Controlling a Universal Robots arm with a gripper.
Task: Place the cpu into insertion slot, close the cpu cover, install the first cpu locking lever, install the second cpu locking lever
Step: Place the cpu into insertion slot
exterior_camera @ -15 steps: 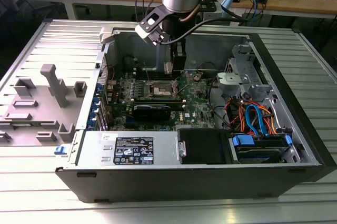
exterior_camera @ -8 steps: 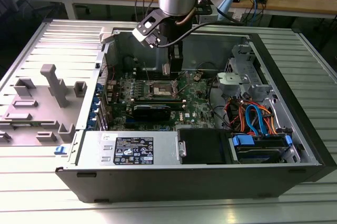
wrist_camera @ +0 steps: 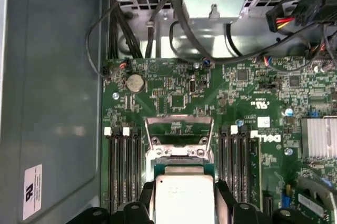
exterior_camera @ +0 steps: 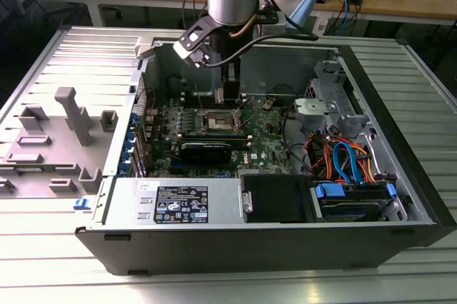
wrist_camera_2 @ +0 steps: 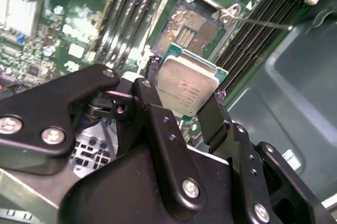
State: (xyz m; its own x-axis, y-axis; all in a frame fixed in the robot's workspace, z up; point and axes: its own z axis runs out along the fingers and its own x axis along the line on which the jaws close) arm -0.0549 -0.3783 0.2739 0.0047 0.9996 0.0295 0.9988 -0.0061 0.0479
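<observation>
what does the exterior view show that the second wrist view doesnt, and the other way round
Exterior view: the whole open computer case, the power supply, orange and blue cables, and a grey fixture tray at the exterior view's left.
Second wrist view: the cpu clamped in the gripper, close above the open insertion slot and not yet seated.
Both: the green motherboard with its black memory strips.

The cpu (wrist_camera_2: 187, 83) in the pincer (wrist_camera_2: 185, 89), near the uncovered insertion slot (wrist_camera_2: 185, 28)
</observation>
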